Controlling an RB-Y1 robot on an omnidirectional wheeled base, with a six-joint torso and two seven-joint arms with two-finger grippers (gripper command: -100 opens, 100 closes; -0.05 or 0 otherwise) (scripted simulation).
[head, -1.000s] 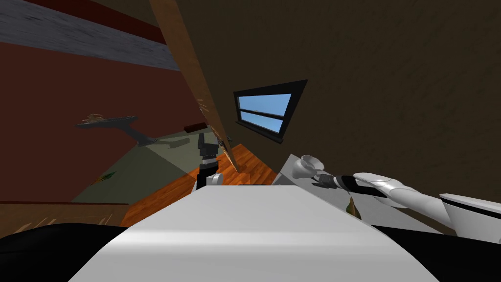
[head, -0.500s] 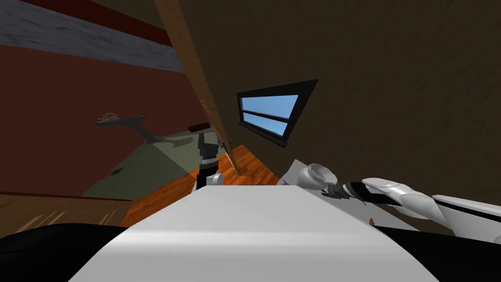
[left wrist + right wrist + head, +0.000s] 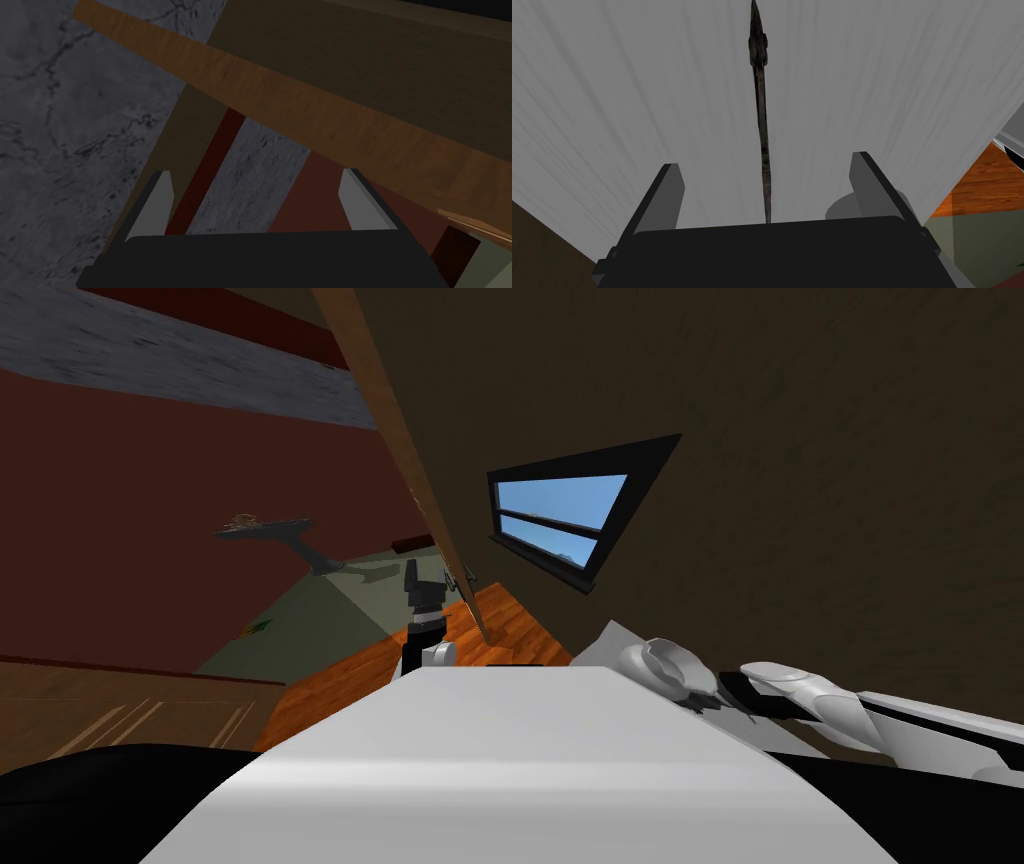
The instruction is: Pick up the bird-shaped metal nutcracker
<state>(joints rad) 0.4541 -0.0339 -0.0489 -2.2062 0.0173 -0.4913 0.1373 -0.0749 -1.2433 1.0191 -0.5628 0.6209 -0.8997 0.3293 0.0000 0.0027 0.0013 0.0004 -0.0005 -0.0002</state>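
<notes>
1. The right gripper [image 3: 766, 162], spread wide, hangs over a white surface [image 3: 637, 100], its fingers on either side of the thin dark nutcracker [image 3: 760, 100] lying on that surface.
2. The left gripper [image 3: 256, 174] is also wide open and holds nothing.

Thin dark nutcracker [image 3: 760, 100] on a pale grey surface [image 3: 637, 90]; right gripper [image 3: 765, 164] straddles its near end, fingers parted

Nutcracker [image 3: 761, 125] dark, dull, mottled metal; surface [image 3: 637, 90] beneath matt white, faintly streaked; floor [image 3: 340, 688] polished wood planks.
</notes>
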